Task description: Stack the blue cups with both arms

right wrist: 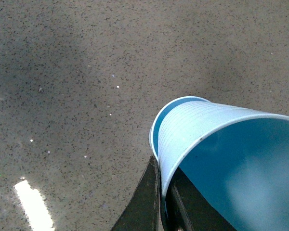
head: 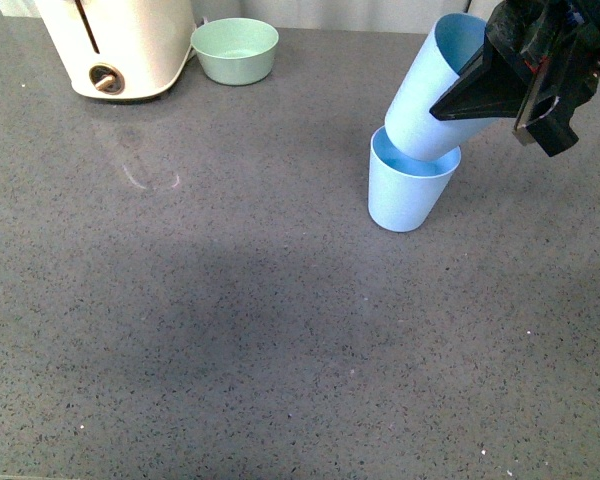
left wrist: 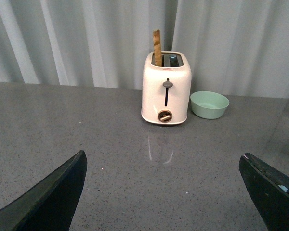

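Blue cups are what this job is about, and there are two. The bottom cup stands on the table, mouth up, on the right side. The top cup is in the air and leans a lot. Its base pokes into the mouth of the bottom cup, and its open end points up and to the right. The right gripper is pinched tight on the rim of the top cup. In the right wrist view the cup wall sits between the black fingers. The left gripper is spread wide with nothing in it. It faces the toaster and the green bowl at the back of the table, away from the cups. I think the step now is putting one cup into the other, and it is about half done. Next, the top cup needs to tip up straight so it lines up with the bottom cup. Then it can slide down inside, and the gripper can let go. A push from the side could knock the bottom cup over, because nothing holds it.
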You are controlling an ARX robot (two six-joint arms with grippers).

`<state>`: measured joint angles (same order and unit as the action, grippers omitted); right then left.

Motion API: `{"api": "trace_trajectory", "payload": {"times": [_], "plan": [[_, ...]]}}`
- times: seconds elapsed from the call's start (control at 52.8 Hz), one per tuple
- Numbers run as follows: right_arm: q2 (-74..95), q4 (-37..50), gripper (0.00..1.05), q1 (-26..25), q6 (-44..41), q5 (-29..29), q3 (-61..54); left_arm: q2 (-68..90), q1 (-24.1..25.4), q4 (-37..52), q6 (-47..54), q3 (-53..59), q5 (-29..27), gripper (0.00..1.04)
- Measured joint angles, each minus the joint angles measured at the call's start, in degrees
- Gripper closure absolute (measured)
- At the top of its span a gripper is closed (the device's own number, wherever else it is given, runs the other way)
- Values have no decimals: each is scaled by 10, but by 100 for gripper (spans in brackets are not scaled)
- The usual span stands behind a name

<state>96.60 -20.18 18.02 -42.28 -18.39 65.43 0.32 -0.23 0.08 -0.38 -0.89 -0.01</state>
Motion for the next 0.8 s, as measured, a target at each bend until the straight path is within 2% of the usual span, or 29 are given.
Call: {"api": "trace_trajectory", "payload": {"times": [0.398,0.682,0.796], "plan": [[51,10,103,0,15,21,17,0,0,0,0,0,0,9],[55,16,67,-2,31,21,30,0,0,0,0,0,0,9],[49,23,45,-11,45,17,38,0,0,0,0,0,0,9]]}}
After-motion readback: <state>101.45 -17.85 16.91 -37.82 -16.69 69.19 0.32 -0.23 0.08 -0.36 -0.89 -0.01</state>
